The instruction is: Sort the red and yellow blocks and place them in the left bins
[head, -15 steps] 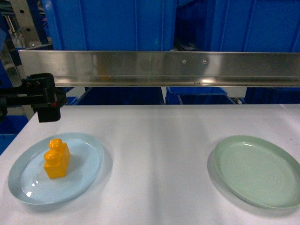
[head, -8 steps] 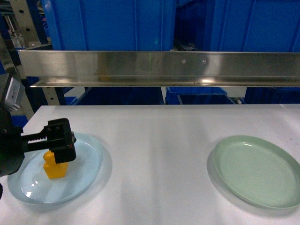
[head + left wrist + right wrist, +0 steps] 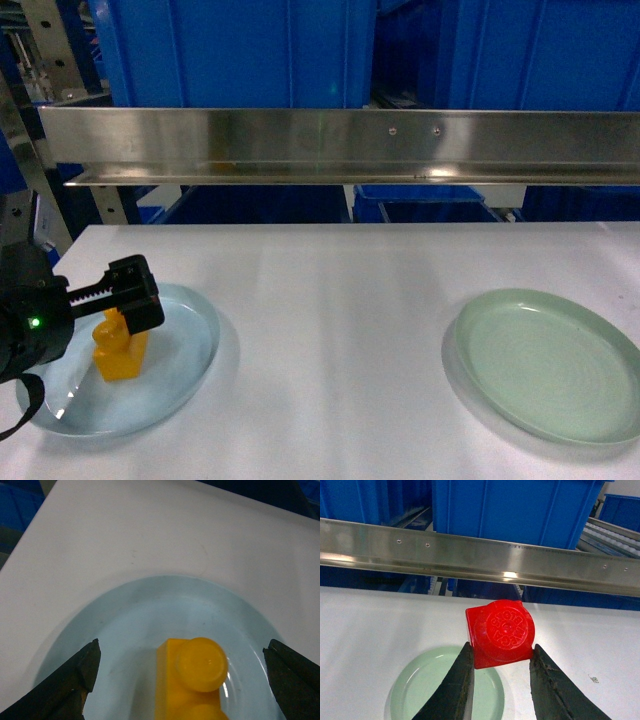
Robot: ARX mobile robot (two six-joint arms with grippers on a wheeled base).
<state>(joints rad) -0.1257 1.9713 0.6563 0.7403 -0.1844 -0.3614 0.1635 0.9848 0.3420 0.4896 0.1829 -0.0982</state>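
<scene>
- Hovering at the lower left of the head view, the black left gripper (image 3: 135, 297) hangs over the pale blue round plate (image 3: 195, 340), its jaws spread wide.
- Between those jaws in the left wrist view stands the glossy orange-yellow two-stud plastic brick (image 3: 192, 677), bottom centre of the frame, upright on the plate. One black fingertip (image 3: 82, 667) sits far to its left, the other far to its right, neither touching.
- The brick's two studs line up away from the camera, so its long axis looks to run crosswise to the line between the jaws; closing would likely squeeze its narrow width. The left arm is plainly the nearer one.
- Further right in the head view lies the pale green round plate (image 3: 545, 365), bare.
- In the right wrist view, the right gripper (image 3: 501, 672) is clamped on the glossy red single-stud plastic brick (image 3: 501, 632), held up short of that green plate.
- Large blue plastic crates (image 3: 240, 50) fill the top of the head view, behind a steel rail (image 3: 340, 145).
</scene>
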